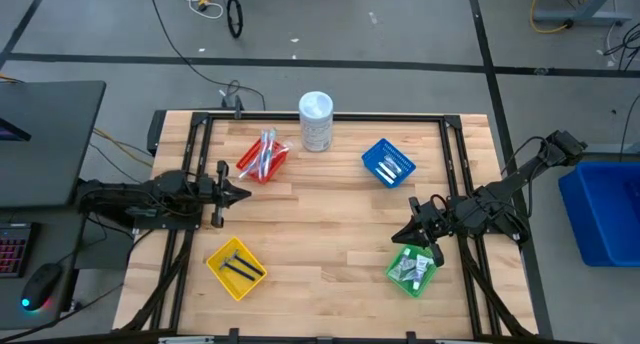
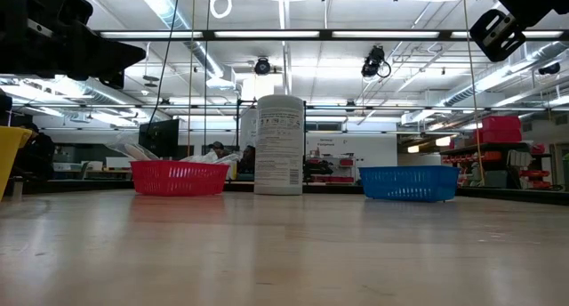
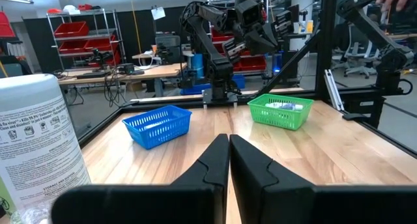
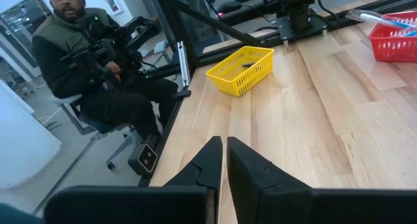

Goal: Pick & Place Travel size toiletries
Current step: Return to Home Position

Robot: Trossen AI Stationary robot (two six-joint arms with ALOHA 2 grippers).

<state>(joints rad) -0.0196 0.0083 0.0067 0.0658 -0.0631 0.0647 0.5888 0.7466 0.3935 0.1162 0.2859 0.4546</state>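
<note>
- Hovering just beside the green basket, the right gripper is holding its fingers pinched together on nothing, which suits an arm with no load.
- White tubes and grey packets are lying in that basket, close by the gripper's tip, so their drop looks done.
- The left gripper is hanging over bare wood, likewise closed and empty. The red basket of pale sticks is sitting just ahead of it, and the yellow basket of black pieces is near its flank.
- Each kind is sitting in its own basket — sorting seems finished, and both arms are probably parking.
</note>
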